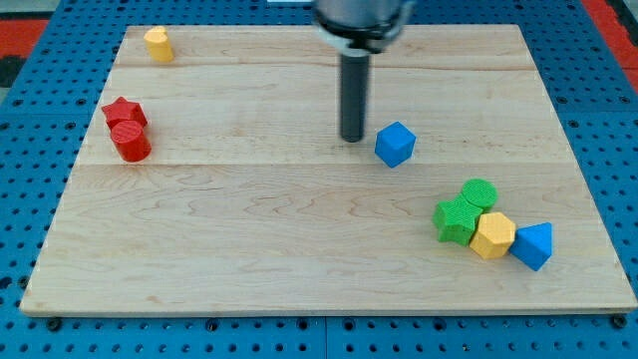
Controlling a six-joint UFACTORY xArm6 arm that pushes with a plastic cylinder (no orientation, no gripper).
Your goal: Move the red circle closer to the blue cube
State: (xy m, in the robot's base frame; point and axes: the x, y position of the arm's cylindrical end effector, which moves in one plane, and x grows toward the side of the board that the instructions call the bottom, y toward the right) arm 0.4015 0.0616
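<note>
The red circle (131, 142) lies near the board's left edge, touching a red star (124, 113) just above it. The blue cube (395, 144) sits right of the board's centre. My tip (352, 138) stands on the board just left of the blue cube, with a small gap between them. The tip is far to the right of the red circle.
A yellow block (158, 44) sits at the top left. At the lower right, a green circle (479, 193), a green block (458, 220), a yellow hexagon (492, 235) and a blue triangular block (533, 245) are clustered together. The wooden board (299, 259) rests on a blue pegboard.
</note>
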